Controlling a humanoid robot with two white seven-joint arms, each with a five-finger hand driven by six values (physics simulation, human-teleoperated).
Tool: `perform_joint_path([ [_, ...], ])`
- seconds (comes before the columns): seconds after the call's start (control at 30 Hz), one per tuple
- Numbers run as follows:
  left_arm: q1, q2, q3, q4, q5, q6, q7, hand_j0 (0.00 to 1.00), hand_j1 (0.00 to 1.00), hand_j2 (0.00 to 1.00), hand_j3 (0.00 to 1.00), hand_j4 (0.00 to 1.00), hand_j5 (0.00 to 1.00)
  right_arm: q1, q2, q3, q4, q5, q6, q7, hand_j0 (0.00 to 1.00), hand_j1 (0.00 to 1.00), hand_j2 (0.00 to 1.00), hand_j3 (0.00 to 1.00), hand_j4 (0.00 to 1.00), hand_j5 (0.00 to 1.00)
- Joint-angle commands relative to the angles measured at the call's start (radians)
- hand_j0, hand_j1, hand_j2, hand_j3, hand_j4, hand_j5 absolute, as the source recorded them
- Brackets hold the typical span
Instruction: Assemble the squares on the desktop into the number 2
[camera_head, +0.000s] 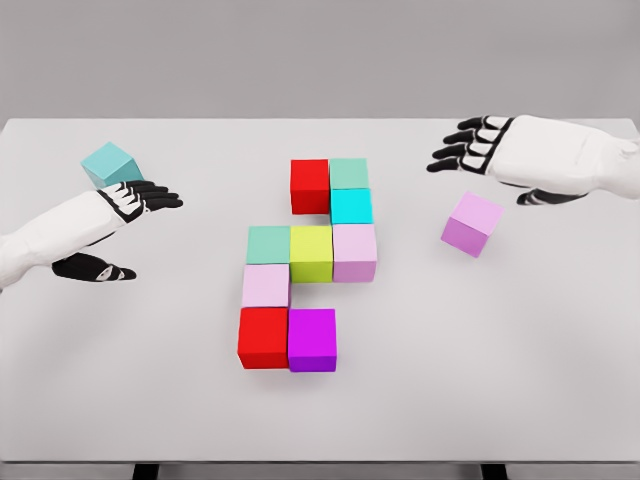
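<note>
While both of my arms hover above the pale grey tabletop, nine coloured cubes sit packed together at its middle. At the back, a red cube touches a sea-green cube, and a cyan cube sits just in front of the green one. Below that runs a row of three: a mint-green cube, a yellow-green cube and a pale pink cube. A second pale pink cube sits in front of the mint one, and at the front a second red cube touches a purple cube.

My left robot hand is spread, fingers pointing right and thumb hanging below, holding nothing. A teal cube lies just behind its fingers, apart from the cluster.

My right robot hand is also spread and empty, dark fingers reaching left. A tilted lilac cube sits just below it, to the right of the cluster.
</note>
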Motion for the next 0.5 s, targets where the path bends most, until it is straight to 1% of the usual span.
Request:
perform_joint_path([
  [0.0,0.000,0.001,0.001,0.000,0.004,0.000,0.001,1.00,1.00,1.00,1.00,1.00,1.00,0.000,-0.002,0.002,-0.006,-0.002,0.003,0.000,1.00,1.00,1.00,1.00,1.00,1.00],
  [0.1,-0.002,0.001,0.001,0.013,0.000,0.000,0.001,1.00,1.00,1.00,1.00,1.00,1.00,0.002,-0.006,-0.009,-0.006,-0.010,0.003,0.000,1.00,1.00,1.00,1.00,1.00,1.00],
  [0.13,-0.002,-0.003,0.013,0.044,0.000,0.000,0.001,1.00,1.00,1.00,1.00,1.00,1.00,0.005,-0.034,-0.011,-0.006,-0.011,0.003,0.000,1.00,1.00,1.00,1.00,1.00,1.00],
  [0.17,-0.003,-0.005,0.028,0.075,0.000,0.000,-0.001,1.00,1.00,1.00,1.00,1.00,1.00,0.006,-0.078,-0.024,-0.003,-0.010,0.003,0.000,1.00,1.00,1.00,1.00,1.00,1.00],
  [0.2,-0.014,-0.009,0.048,0.144,-0.011,0.000,-0.001,1.00,1.00,1.00,1.00,1.00,1.00,0.017,-0.123,-0.024,-0.002,-0.008,0.003,0.000,1.00,1.00,1.00,1.00,1.00,1.00],
  [0.23,-0.017,-0.016,0.065,0.187,-0.013,0.000,-0.001,1.00,1.00,1.00,1.00,1.00,1.00,0.015,-0.121,-0.020,0.006,0.006,0.003,0.000,1.00,1.00,1.00,1.00,1.00,1.00],
  [0.27,-0.031,-0.008,0.087,0.205,-0.019,0.000,-0.003,1.00,1.00,1.00,1.00,1.00,1.00,0.015,-0.115,0.009,0.021,0.053,0.003,0.000,1.00,1.00,1.00,1.00,1.00,1.00],
  [0.3,-0.100,-0.002,0.099,0.218,-0.092,0.000,-0.010,1.00,1.00,1.00,1.00,1.00,1.00,0.000,-0.091,0.041,0.046,0.170,0.003,0.000,1.00,1.00,1.00,1.00,1.00,1.00],
  [0.33,-0.159,-0.003,0.099,0.244,-0.155,0.000,-0.038,1.00,1.00,1.00,1.00,1.00,1.00,-0.008,-0.045,0.049,0.075,0.211,0.003,0.000,1.00,1.00,1.00,1.00,1.00,1.00],
  [0.37,-0.224,-0.016,0.099,0.291,-0.223,0.000,-0.119,1.00,1.00,1.00,1.00,1.00,1.00,-0.035,0.003,0.087,0.109,0.251,0.003,0.000,1.00,1.00,1.00,1.00,1.00,1.00],
  [0.4,-0.267,-0.032,0.093,0.322,-0.238,0.000,-0.251,1.00,1.00,1.00,1.00,1.00,1.00,-0.087,0.024,0.153,0.147,0.265,0.003,0.000,1.00,1.00,1.00,1.00,1.00,1.00],
  [0.43,-0.294,-0.051,0.087,0.330,-0.240,0.000,-0.370,1.00,1.00,1.00,1.00,1.00,1.00,-0.130,0.049,0.199,0.197,0.270,0.003,0.000,1.00,1.00,1.00,1.00,1.00,1.00],
  [0.47,-0.314,-0.068,0.082,0.351,-0.247,0.000,-0.522,1.00,1.00,1.00,1.00,1.00,1.00,-0.164,0.079,0.247,0.257,0.280,0.003,0.000,1.00,1.00,1.00,1.00,1.00,1.00],
])
